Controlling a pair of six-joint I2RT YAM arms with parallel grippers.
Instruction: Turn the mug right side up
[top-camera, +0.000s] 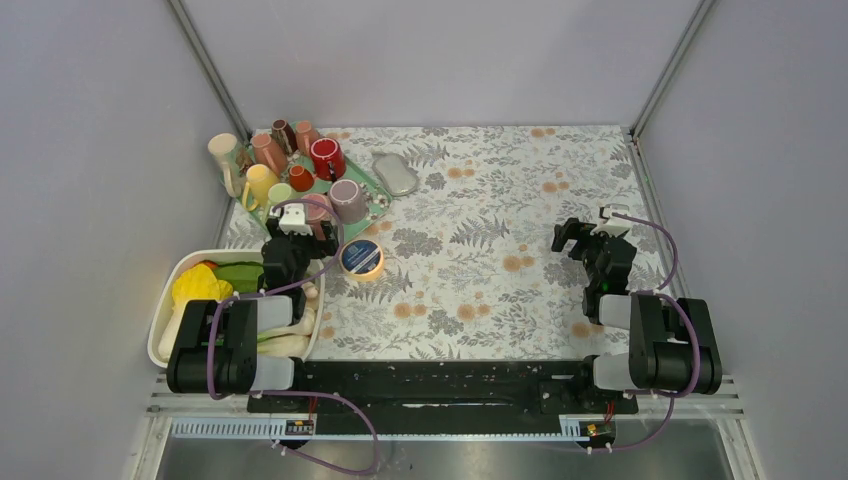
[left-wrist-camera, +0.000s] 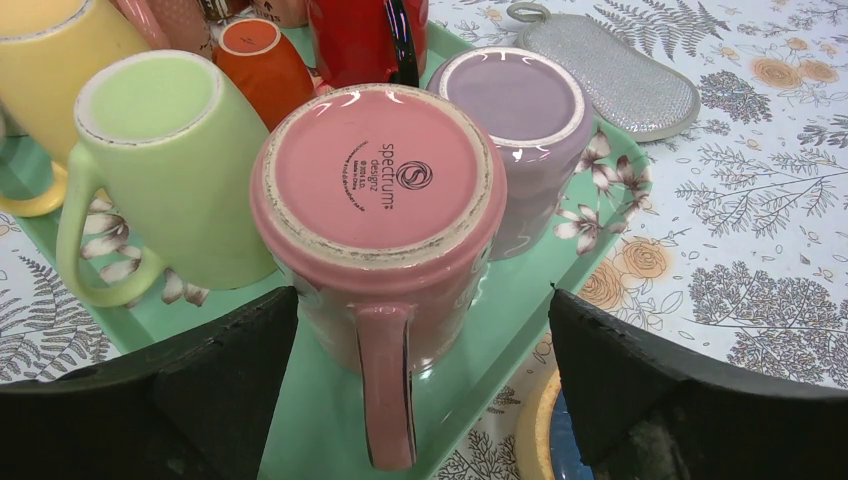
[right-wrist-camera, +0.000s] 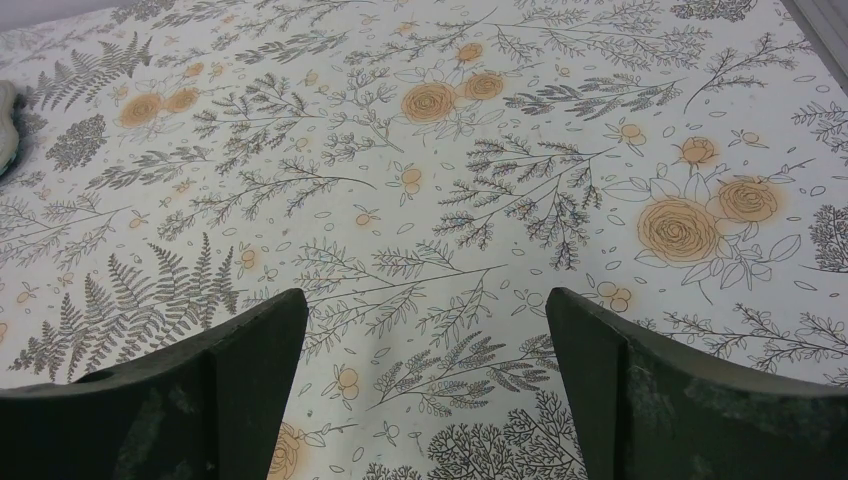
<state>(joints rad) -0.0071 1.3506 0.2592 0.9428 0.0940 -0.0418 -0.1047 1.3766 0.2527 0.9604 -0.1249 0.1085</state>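
A pink mug stands upside down on the mint-green tray, base up, its handle pointing toward the left wrist camera. My left gripper is open just short of it, one finger on each side of the handle and neither touching. From above, the pink mug sits at the tray's near edge, right in front of the left gripper. My right gripper hovers open over bare tablecloth on the right. The right wrist view shows nothing between the right gripper's fingers.
Several other upturned mugs crowd the tray: light green, mauve, red, orange, yellow. A grey pad lies beyond the tray. A tape roll sits beside the tray, and a white bin stands at the left.
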